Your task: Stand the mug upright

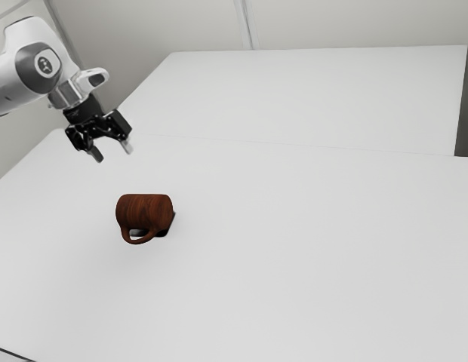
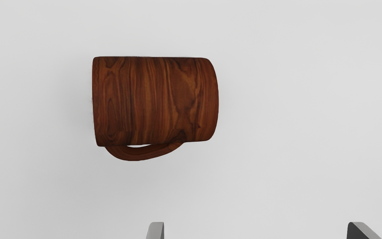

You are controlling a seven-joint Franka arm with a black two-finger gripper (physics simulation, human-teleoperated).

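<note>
The white arm (image 1: 9, 81) has a round grey cap (image 1: 39, 66) and black hand (image 1: 113, 153).

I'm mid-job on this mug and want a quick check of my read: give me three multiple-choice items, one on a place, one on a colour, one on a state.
1. Where is the mug relative to the claw?
A) Clamped in it
B) Resting on top of it
C) On the table, apart from it

2. What colour is the mug?
A) Wood-grained reddish brown
B) Plain white
C) Bright blue

3. How does the mug sit?
A) Upright on its base
B) On its side
C) Upside down on its rim

Key:
1 C: the exterior view shows the claw raised over the table, with a gap to the mug.
2 A: dark grain runs over its reddish-brown wall in the wrist view.
3 B: its round wall lies along the table in the exterior view.
</note>
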